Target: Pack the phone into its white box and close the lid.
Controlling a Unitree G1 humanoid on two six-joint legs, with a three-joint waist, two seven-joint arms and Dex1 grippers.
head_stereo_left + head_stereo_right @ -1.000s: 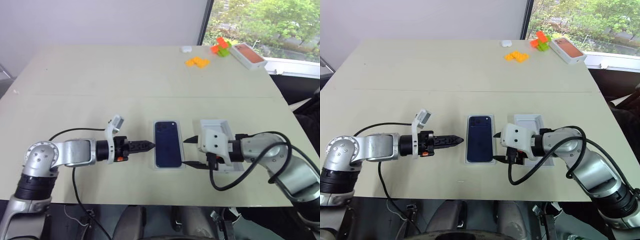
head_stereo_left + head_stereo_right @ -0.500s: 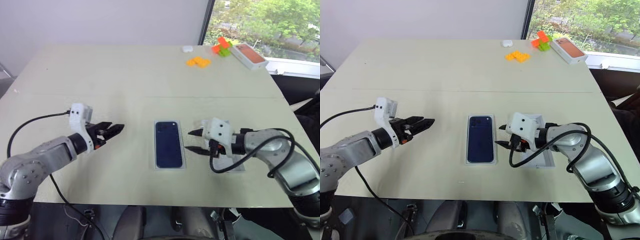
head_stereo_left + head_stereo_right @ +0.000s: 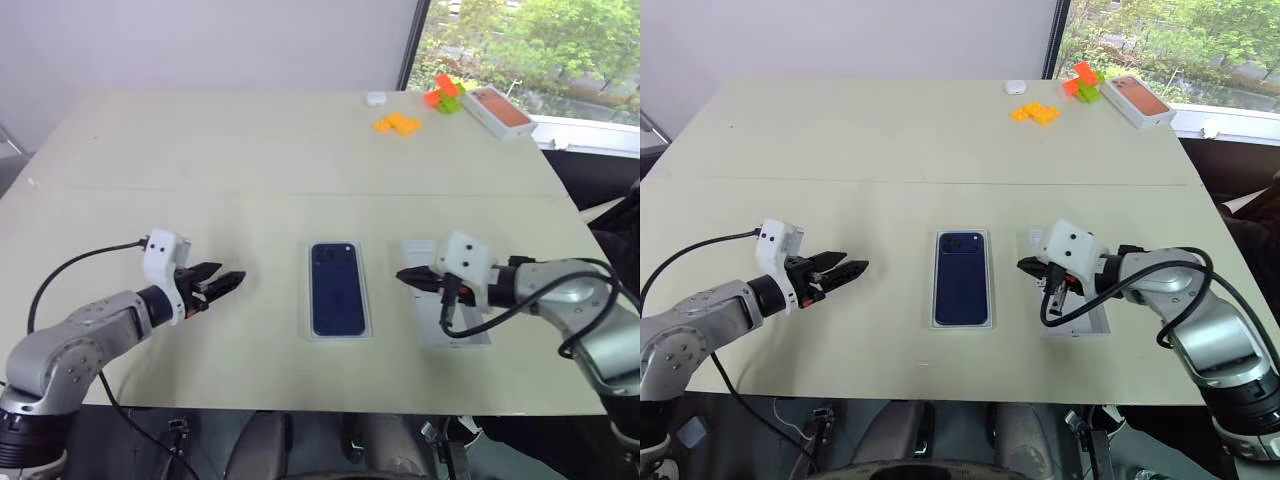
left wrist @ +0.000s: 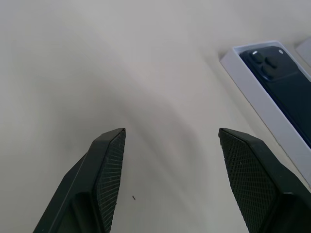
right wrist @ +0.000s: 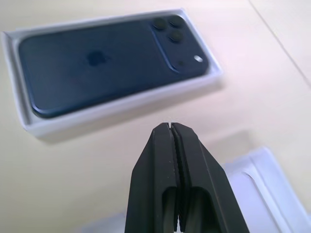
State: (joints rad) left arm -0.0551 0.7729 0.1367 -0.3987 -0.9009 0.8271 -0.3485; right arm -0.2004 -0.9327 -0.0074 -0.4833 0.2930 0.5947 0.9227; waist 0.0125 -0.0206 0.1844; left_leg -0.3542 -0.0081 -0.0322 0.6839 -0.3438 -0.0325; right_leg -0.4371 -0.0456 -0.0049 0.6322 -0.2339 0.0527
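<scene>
A: Where was the phone?

B: Lying back-up inside the box, flat on the table, near the middle of the front edge. Its camera cluster pointed toward the far edge.

A: And the lid?

B: The white piece just right of the box, under the right arm, looked like the lid lying hollow side up. It was not on the box.

A: How did the left arm sit?

B: Its forearm angled in from the front-left corner, and the left gripper pointed toward the box, slightly downward. It hung above bare table, well apart from the box. Its fingers stood wide apart with nothing between them.

A: The right one?

B: The right arm bent in from the right edge, and the right gripper pointed left toward the box, tilted down. It hovered over the lid's left edge, close to the box's right wall without touching it. Its fingers were pressed together, holding nothing.

A: Anything else on the table?

B: At the far right corner sat orange bricks, an orange-and-green stack, an orange-printed box and a small white object.
</scene>
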